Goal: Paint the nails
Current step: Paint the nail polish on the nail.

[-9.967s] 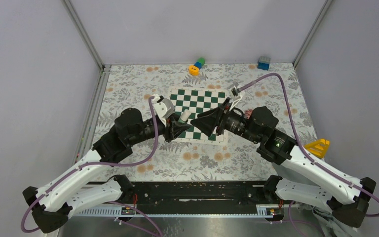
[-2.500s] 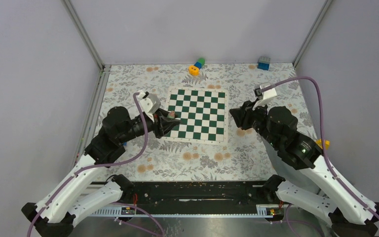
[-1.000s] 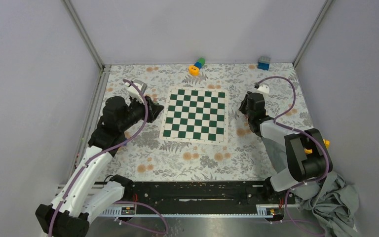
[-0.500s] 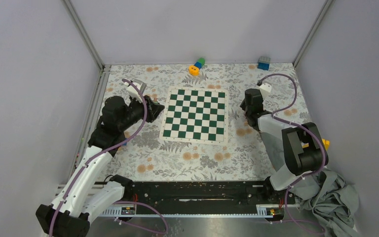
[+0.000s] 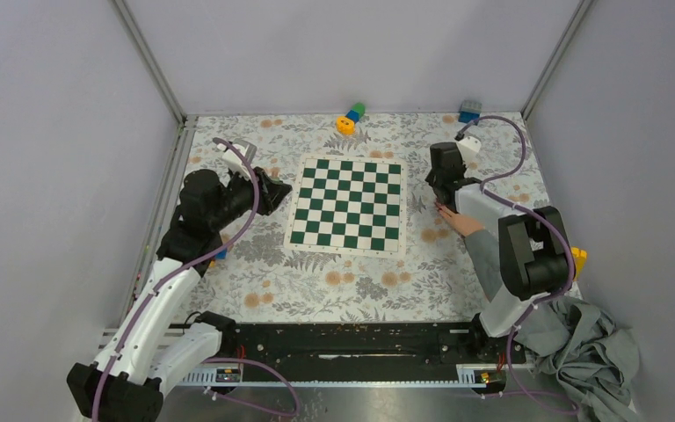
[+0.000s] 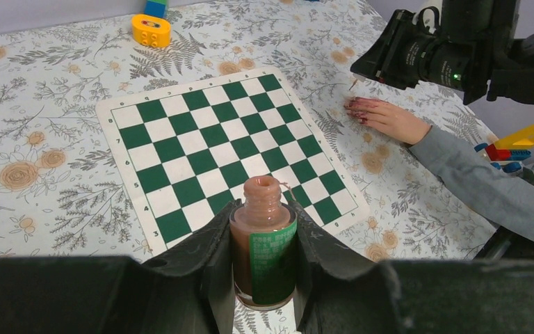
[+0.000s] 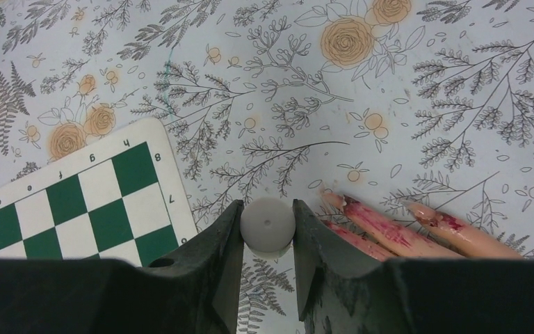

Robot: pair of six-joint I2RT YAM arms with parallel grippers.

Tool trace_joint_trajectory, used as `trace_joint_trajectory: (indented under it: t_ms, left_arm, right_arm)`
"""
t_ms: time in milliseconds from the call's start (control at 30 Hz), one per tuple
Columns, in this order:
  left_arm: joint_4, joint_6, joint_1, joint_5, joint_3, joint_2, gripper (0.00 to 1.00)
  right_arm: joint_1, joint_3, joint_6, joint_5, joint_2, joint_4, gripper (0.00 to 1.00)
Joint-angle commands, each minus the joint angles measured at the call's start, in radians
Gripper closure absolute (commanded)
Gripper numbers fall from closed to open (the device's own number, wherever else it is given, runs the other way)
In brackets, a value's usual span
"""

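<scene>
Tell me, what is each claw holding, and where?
The left claw grips the open polish bottle by its sides. The right claw pinches a white round cap by its sides.

A green-and-white chessboard (image 5: 348,205) lies flat at the centre of the floral table cover (image 5: 352,281) (letters and digits run along its border). Beyond the board, at the far edge, lies a short stack of yellow, blue and green toy blocks (image 5: 349,117). A blue block (image 5: 469,109) sits in the far right corner. A yellow brick (image 5: 577,259), partly hidden, rests at the right edge. A crumpled grey cloth (image 5: 589,352) lies off the near right corner.
</scene>
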Motion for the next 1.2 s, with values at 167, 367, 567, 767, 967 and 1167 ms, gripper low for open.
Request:
trace_joint_trajectory:
  t_ms: [167, 367, 567, 767, 967, 1167]
  left_arm:
    - [0.09, -0.035, 0.029, 0.056, -0.013, 0.009, 1.0]
    - [0.1, -0.046, 0.032, 0.066, -0.016, 0.007, 1.0]
    - [0.11, -0.057, 0.037, 0.079, -0.017, 0.01, 1.0]
    - [0.115, -0.064, 0.042, 0.085, -0.017, 0.013, 1.0]
    - [0.123, -0.069, 0.048, 0.089, -0.019, 0.016, 1.0]
    - [0.143, -0.089, 0.055, 0.104, -0.027, 0.015, 1.0]
  right_arm:
    - [-0.023, 0.134, 0.081, 0.058, 0.089, -0.214, 1.0]
    - [-0.036, 0.215, 0.133, 0.079, 0.14, -0.344, 1.0]
    - [-0.046, 0.256, 0.155, 0.101, 0.17, -0.391, 1.0]
    - [-0.049, 0.278, 0.171, 0.093, 0.185, -0.413, 1.0]
    - [-0.049, 0.272, 0.175, 0.038, 0.18, -0.41, 1.0]
    - [-0.055, 0.145, 0.093, -0.081, 0.096, -0.205, 1.0]
